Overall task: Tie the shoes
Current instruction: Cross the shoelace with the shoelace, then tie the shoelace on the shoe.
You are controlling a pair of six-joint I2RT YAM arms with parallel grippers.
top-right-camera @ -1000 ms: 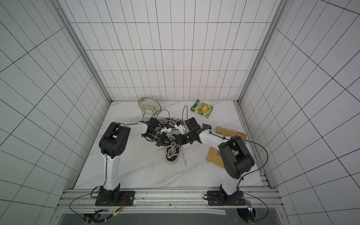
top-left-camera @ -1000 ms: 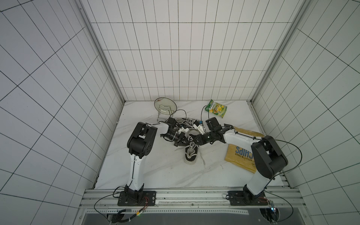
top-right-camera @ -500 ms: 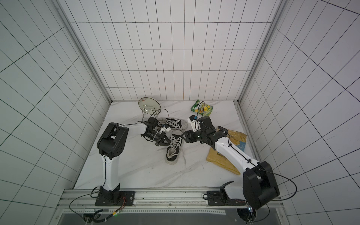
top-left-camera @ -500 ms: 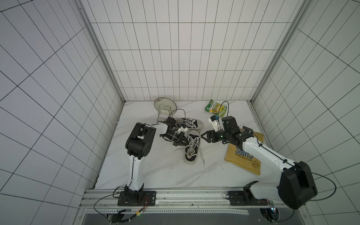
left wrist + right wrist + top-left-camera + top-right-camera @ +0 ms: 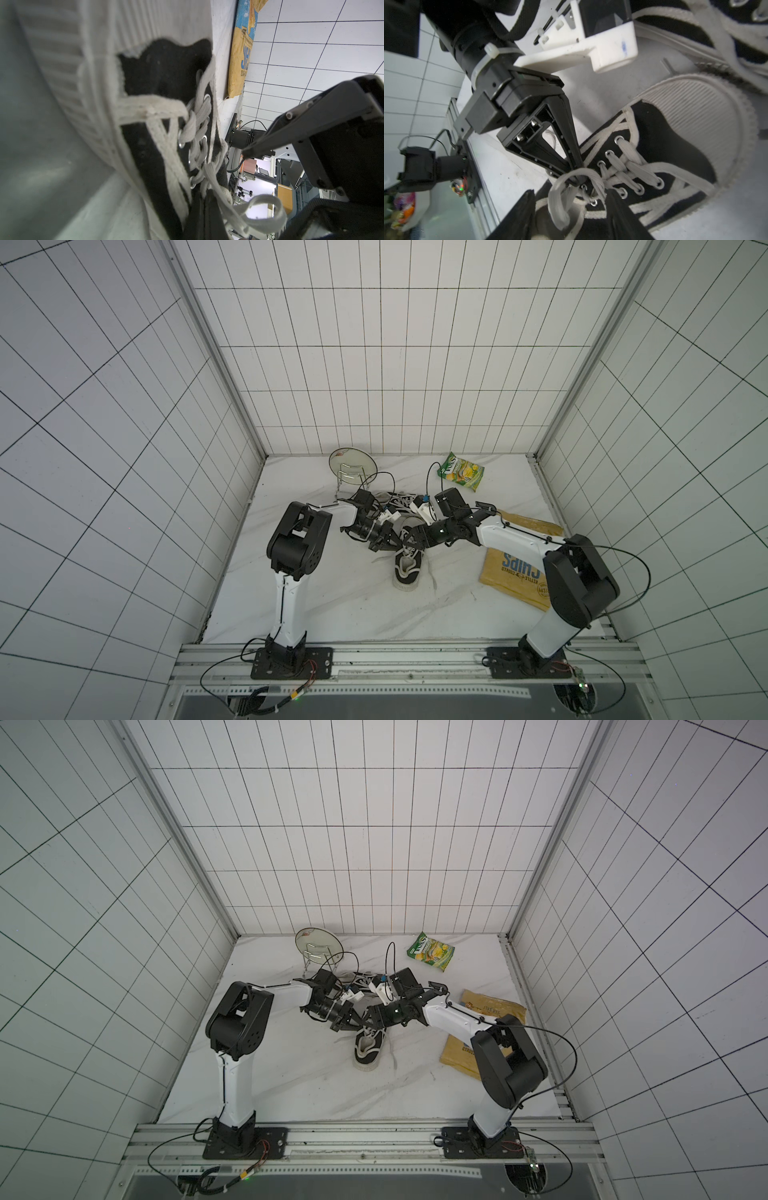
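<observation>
One of the shoes [image 5: 408,572] [image 5: 368,1052], black canvas with a white sole and toe cap, lies mid-table; its laced top fills both wrist views [image 5: 158,87] [image 5: 660,145]. The other shoe [image 5: 395,502] [image 5: 716,41] lies just behind it. My left gripper [image 5: 386,545] [image 5: 351,1025] [image 5: 207,207] [image 5: 575,179] is shut at the top eyelets, pinching the white lace loop [image 5: 560,199] [image 5: 259,212]. My right gripper [image 5: 409,541] [image 5: 370,1019] [image 5: 571,218] [image 5: 268,191] faces it with jaws open, the loop hanging between its fingers [image 5: 519,218].
A glass plate on a wire stand [image 5: 353,466] is at the back left, and a green snack bag [image 5: 461,471] at the back right. A yellow chips bag [image 5: 515,576] lies flat under my right arm. Loose lace ends trail beside the near shoe.
My right gripper pulled away to the right, opened, then came back to the shoe's top. The left gripper stayed shut in place at the laces.
</observation>
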